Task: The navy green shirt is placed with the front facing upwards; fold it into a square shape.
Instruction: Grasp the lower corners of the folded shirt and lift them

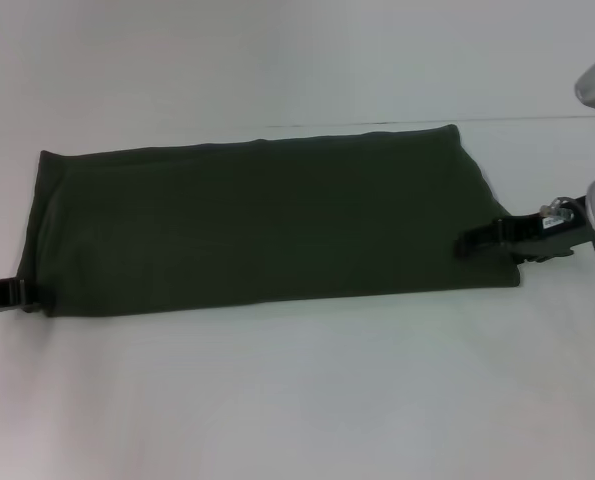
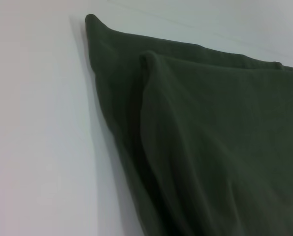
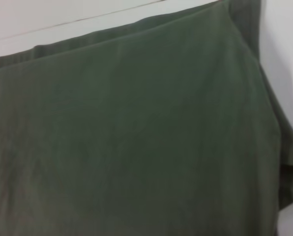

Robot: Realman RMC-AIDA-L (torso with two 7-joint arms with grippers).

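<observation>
White bench [image 1: 297, 400], navy green shirt [image 1: 267, 225] folded into a long band

Long axis parallel to the bench's near edge; left hand [image 1: 22, 292] and right hand [image 1: 477, 240] at opposite ends, grip unclear; wrist views reveal stacked layers.

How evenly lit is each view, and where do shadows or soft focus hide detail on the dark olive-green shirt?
Head view: flat, even light; the dark olive-green cotton shirt reads nearly black, no glare on the white table. Left wrist view: shadow darkens the crease beside the upper folded layer, the edges look soft. Right wrist view: even light, soft, with weave unreadable.
</observation>
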